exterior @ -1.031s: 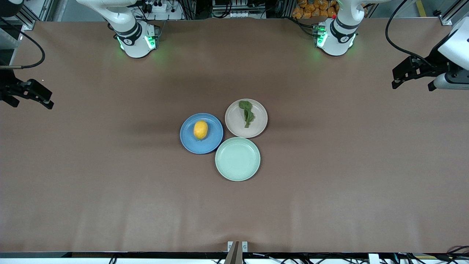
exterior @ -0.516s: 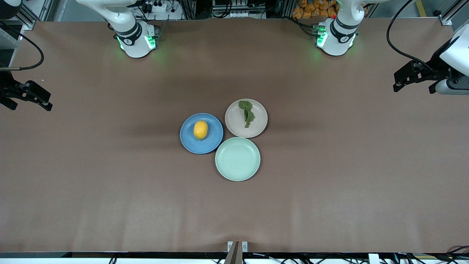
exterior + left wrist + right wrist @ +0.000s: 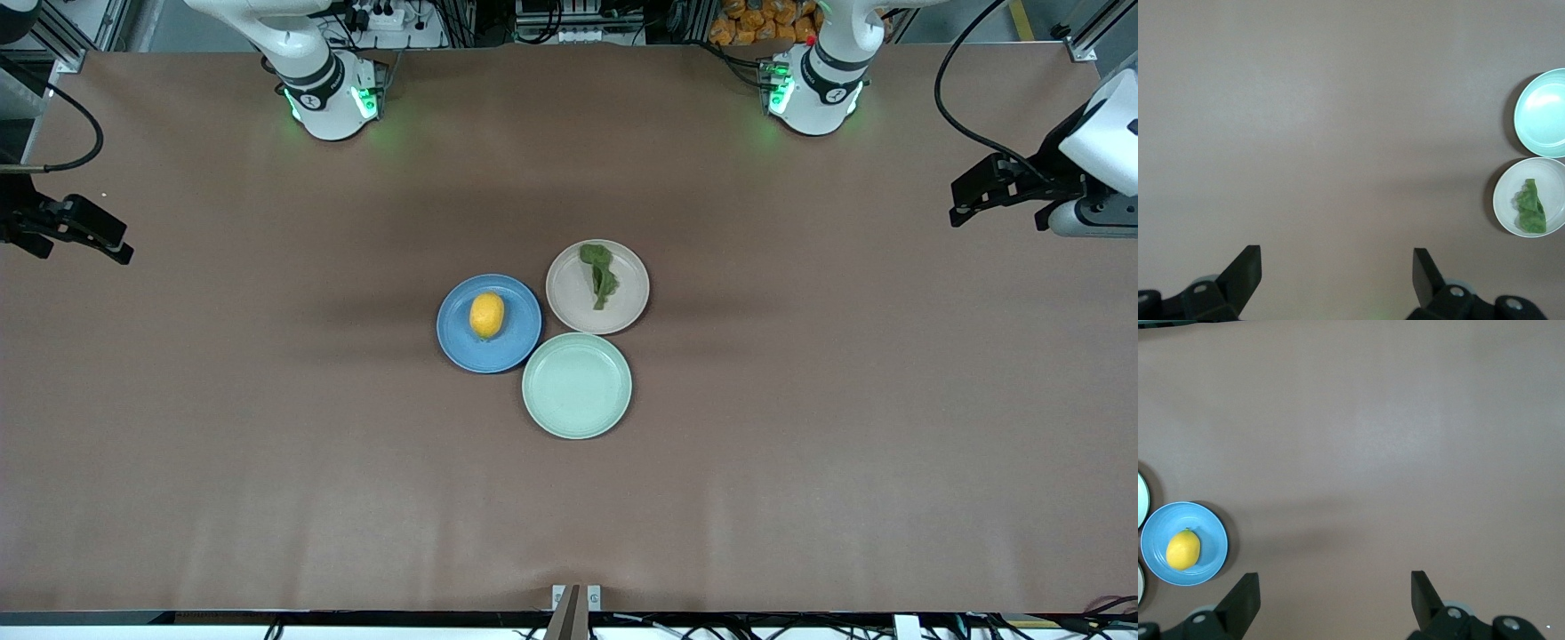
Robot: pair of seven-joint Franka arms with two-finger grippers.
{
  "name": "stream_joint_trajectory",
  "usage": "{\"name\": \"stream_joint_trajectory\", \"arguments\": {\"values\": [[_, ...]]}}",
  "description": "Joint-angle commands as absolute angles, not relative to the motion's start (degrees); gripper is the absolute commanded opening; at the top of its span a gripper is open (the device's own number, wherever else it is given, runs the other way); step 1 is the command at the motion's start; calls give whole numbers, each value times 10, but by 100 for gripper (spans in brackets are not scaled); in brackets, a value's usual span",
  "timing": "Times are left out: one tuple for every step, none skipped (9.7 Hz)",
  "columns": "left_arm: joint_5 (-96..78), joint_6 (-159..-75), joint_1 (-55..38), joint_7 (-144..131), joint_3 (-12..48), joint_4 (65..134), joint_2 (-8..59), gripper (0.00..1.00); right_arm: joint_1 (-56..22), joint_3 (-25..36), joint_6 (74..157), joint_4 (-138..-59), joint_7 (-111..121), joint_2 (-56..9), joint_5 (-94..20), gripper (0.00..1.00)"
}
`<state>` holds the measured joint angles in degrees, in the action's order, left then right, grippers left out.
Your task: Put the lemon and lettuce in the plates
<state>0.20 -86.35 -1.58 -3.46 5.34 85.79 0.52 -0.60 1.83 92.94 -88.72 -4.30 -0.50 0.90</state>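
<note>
The yellow lemon lies in the blue plate at the table's middle; it also shows in the right wrist view in that plate. The dark green lettuce lies in the beige-pink plate, also seen in the left wrist view. My left gripper is open and empty, high over the left arm's end of the table. My right gripper is open and empty over the right arm's end.
A pale mint-green plate sits empty, touching both other plates and nearer to the front camera; it shows in the left wrist view. The brown table spreads wide around the plates.
Both grippers have shifted only slightly at the table's ends. The lemon, lettuce and plates have not moved.
</note>
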Motion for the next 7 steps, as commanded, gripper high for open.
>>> {"name": "stream_joint_trajectory", "arguments": {"values": [[-3,-855,-19,-56,53,854,4,100,-5,21,911,-854,-53,-23,-1,100],[-3,-855,-16,-56,54,854,4,100,-6,21,909,-854,-53,-23,-1,100],[-4,-855,-15,-56,54,854,4,100,-6,21,906,-854,-52,-23,0,100],[-4,-855,-14,-56,55,854,4,100,-6,21,899,-854,-52,-23,2,100],[-4,-855,-14,-56,58,854,4,100,-5,21,899,-854,-52,-23,3,100],[-4,-855,-16,-57,62,854,3,100,-5,21,899,-854,-51,-23,4,100],[-4,-854,-16,-59,62,854,3,100,-5,21,898,-854,-51,-23,6,100]]}}
